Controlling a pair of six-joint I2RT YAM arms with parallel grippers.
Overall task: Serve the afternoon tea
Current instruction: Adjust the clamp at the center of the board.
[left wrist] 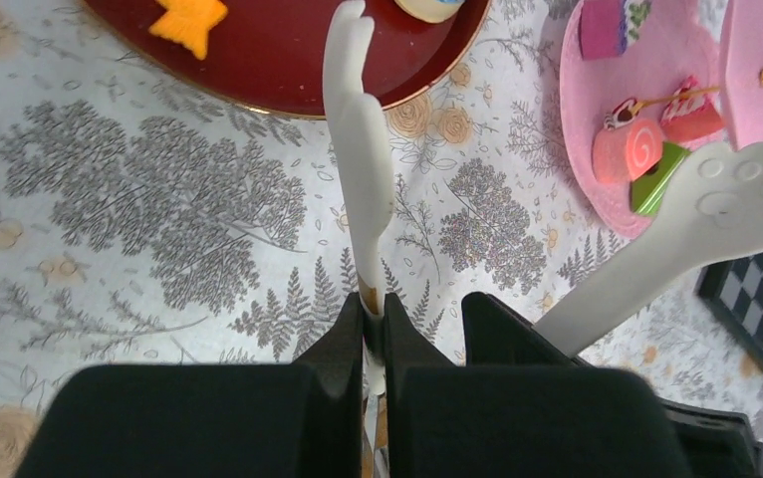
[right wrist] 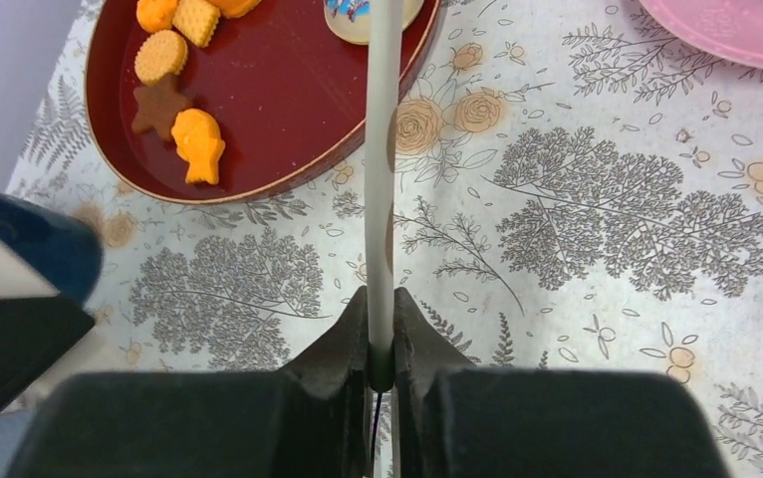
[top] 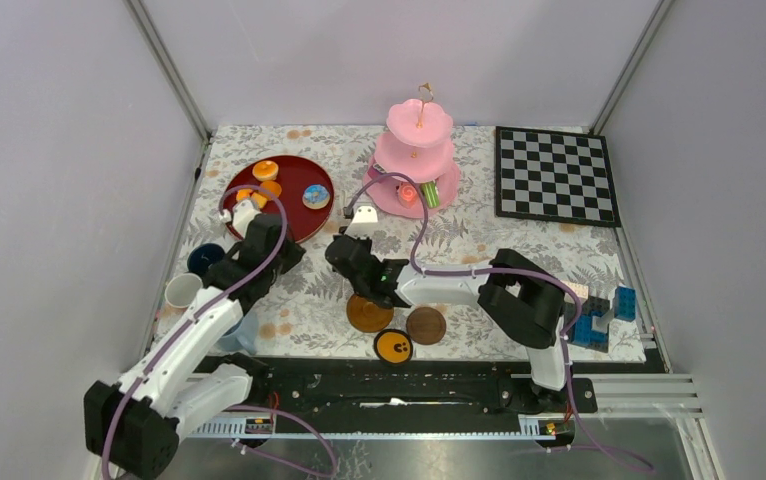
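Note:
The pink three-tier cake stand [top: 414,160] stands at the back centre, with a pink roll [left wrist: 629,149] and a green pastry [left wrist: 659,177] on its lowest tier. Orange biscuits, a brown star biscuit [right wrist: 161,105] and an orange fish [right wrist: 199,142] lie on a dark-red tray [top: 294,200]. My left gripper [left wrist: 375,304] is shut on a white paw-tipped stick [left wrist: 358,129] whose tip reaches the tray rim. Right of the tray, my right gripper [right wrist: 381,299] is shut on a second white paw stick [right wrist: 381,169]. Brown saucers [top: 367,312] [top: 425,324] lie near the front.
A dark-blue cup [top: 204,260] and a white cup [top: 181,292] stand at the left edge beside my left arm. An orange disc [top: 393,346] lies by the saucers. The chessboard [top: 556,175] is at the back right, and a block pile [top: 599,315] at the front right.

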